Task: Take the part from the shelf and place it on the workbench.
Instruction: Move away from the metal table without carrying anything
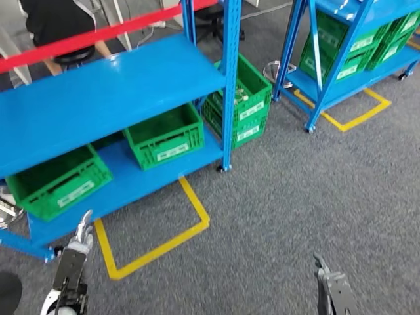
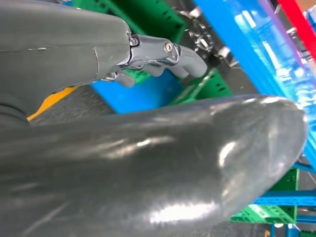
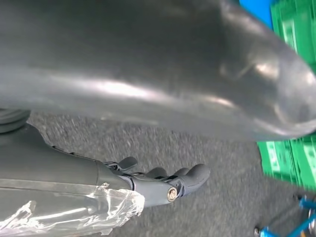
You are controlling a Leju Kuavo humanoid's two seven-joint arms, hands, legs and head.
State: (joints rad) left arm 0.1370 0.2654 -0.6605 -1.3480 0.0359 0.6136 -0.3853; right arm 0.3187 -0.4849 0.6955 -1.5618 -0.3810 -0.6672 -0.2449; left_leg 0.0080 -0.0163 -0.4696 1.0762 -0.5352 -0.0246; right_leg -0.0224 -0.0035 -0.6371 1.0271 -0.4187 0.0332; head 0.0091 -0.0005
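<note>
A: Entry, hands?
B: left hand (image 1: pixel 81 236), right hand (image 1: pixel 328 283): both low, fingers loosely extended, holding nothing.
A: Entry, part?
B: Unconfirmed. Metal glints in green crate (image 1: pixel 241 98) by the shelf (image 1: pixel 99 92) right corner post. Fits pre-pick or post-delivery. Any reach should clear the crate rim.

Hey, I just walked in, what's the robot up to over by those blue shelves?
The humanoid robot stands on grey carpet facing a blue metal shelf unit whose lower level holds green plastic crates. Its left robot hand and right robot hand hang low, fingers apart, holding nothing. Two more stacked green crates sit on the floor beside the shelf post. I can't make out a part in the shelf crates, and there's no workbench in the frames.
</note>
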